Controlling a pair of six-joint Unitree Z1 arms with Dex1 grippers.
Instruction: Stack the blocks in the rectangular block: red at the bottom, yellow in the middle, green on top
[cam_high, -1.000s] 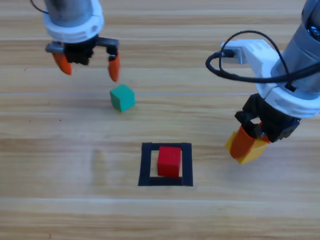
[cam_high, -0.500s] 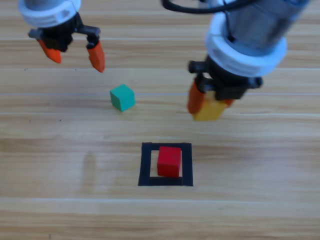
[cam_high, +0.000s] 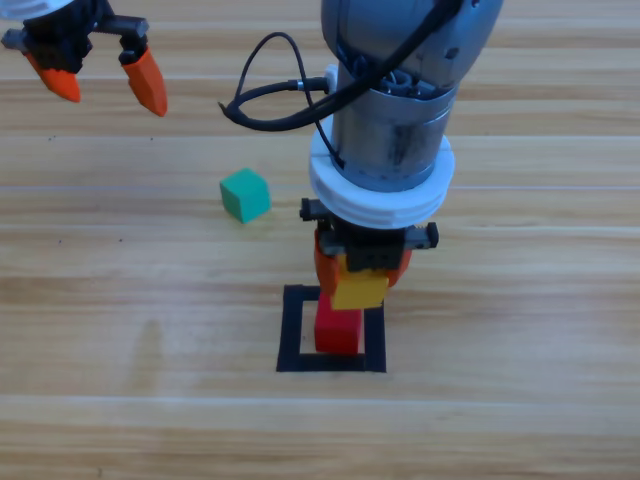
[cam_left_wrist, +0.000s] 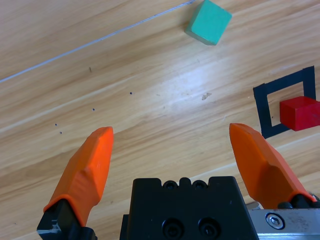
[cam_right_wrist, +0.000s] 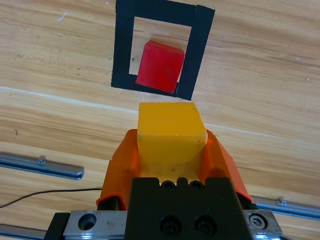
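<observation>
**Yellow arrives over red**

The right gripper (cam_high: 362, 272), clamped tight on the yellow cube (cam_high: 360, 290), has swung in from the right and now hangs above the red cube (cam_high: 337, 332) inside the black tape outline (cam_high: 291, 330). Lowering should come next, by my reckoning. The left gripper (cam_high: 98, 75) has pulled back to the top-left corner, jaws spread and empty. The green cube (cam_high: 245, 195) waits on the wooden table (cam_high: 120, 330).

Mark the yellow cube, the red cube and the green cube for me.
yellow cube (cam_right_wrist: 171, 129): right wrist view, top face, held in the right tool.
red cube (cam_right_wrist: 160, 66): right wrist view, top face, inside the tape outline.
green cube (cam_high: 245, 194): high view, top face.
</observation>
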